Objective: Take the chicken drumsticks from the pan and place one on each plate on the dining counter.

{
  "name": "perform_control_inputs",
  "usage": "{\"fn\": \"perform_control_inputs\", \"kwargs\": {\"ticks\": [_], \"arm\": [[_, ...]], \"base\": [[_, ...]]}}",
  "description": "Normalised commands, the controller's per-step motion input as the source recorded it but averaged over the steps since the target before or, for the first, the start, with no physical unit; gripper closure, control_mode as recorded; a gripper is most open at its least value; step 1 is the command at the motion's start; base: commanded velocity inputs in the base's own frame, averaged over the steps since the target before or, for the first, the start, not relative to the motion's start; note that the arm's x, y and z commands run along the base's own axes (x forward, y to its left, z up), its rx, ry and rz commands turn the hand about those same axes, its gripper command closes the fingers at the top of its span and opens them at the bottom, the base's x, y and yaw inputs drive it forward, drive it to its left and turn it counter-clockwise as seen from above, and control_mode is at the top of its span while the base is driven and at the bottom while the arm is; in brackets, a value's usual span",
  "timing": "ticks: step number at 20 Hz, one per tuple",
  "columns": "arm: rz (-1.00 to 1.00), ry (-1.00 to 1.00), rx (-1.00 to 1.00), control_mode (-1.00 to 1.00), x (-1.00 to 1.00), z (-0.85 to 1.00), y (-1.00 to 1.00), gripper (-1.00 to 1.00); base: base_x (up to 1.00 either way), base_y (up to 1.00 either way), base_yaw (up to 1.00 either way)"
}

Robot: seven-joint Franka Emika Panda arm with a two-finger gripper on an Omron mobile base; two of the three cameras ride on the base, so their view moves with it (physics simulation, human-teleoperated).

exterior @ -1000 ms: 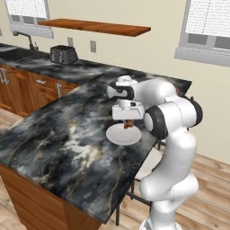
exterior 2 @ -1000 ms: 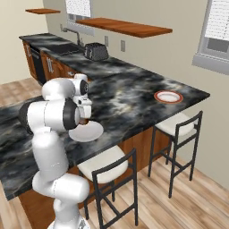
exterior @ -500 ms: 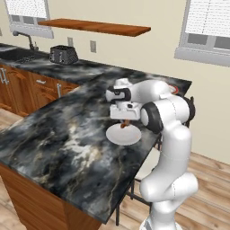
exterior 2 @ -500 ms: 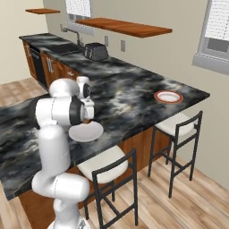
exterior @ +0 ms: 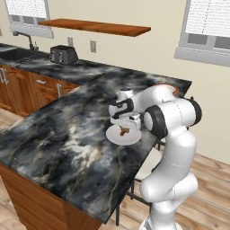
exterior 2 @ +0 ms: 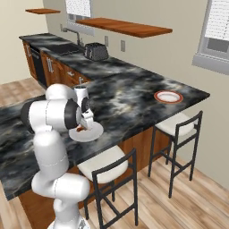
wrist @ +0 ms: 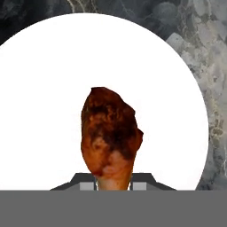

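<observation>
Gripper [wrist: 114, 184] pinches drumstick [wrist: 111, 135] over plate [wrist: 44, 88]

1. Arm bent forward and down, elbow high (at 3 o'clock in the left base view).
2. Gripper [exterior: 124, 130] points down at a slant, fingers [wrist: 142, 185] closed on the drumstick [wrist: 110, 135].

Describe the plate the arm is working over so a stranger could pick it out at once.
Start at the dining counter, the broad black-and-grey marbled slab with stools along its side. Near its edge, under the pincer holding a chicken drumstick, lies the plain plate. It is pale all over, unlike the red-rimmed plate at the far end.
</observation>
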Motion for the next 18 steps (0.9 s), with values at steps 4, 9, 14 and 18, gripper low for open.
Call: {"fn": "perform_control_inputs", "kwargs": {"ticks": [4,9,14,18], "arm": [[0.0,0.0,0.02,-1.0,0.12,-0.1,-0.01,1.0],[0.0,0.0,0.0,-1.0,0.2,-0.07,0.0,1.0],[0.0,-0.01,0.0,-1.0,0.24,-0.07,0.0,1.0],[0.0,0.0,0.0,-1.0,0.15,-0.1,0.0,-1.0]], "base": [[0.0,0.0,0.0],[0.0,0.0,0.0],[0.0,0.0,0.0],[0.0,0.0,0.0]]}}
